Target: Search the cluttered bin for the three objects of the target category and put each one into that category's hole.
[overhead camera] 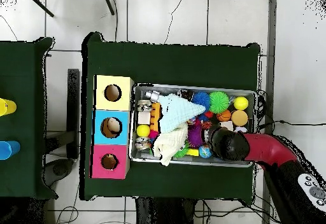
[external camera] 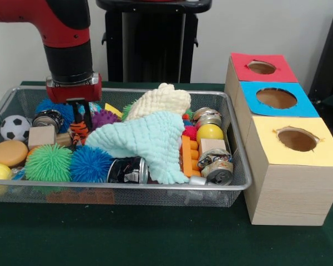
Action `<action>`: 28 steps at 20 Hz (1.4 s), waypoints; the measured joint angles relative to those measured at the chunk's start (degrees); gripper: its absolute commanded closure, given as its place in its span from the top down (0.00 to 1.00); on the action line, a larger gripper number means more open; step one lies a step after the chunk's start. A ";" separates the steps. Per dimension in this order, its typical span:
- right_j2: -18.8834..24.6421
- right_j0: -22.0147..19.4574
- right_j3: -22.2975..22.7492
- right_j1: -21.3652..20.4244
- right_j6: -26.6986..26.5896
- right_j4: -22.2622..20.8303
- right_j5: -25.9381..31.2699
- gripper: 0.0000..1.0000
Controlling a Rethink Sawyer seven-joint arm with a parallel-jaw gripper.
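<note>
- We see our end effector (external camera: 79,113) low in the cluttered bin (external camera: 22,94) at nine o'clock, digging by an orange striped toy (external camera: 79,132); its grip we cannot tell.
- Cloths (external camera: 150,136) may hide animals.
- The red hole (external camera: 261,67) waits at two o'clock.

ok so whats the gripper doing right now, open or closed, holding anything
gripper: down in the wire bin over an orange-and-black striped toy; whether it is open, shut or gripping the toy cannot be told.

bin (overhead camera: 195,88) — cluttered, cloths on top | arm (overhead camera: 255,148) — over bin's corner
</note>
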 measured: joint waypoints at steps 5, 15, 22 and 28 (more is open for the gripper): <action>-0.45 0.90 1.86 -2.66 0.00 2.40 0.01 0.00; -0.65 3.41 2.64 -8.20 0.00 8.10 3.36 0.00; -1.38 5.40 3.15 -14.42 0.00 13.07 8.12 0.00; -2.66 7.63 4.80 -18.51 0.00 15.85 10.28 0.00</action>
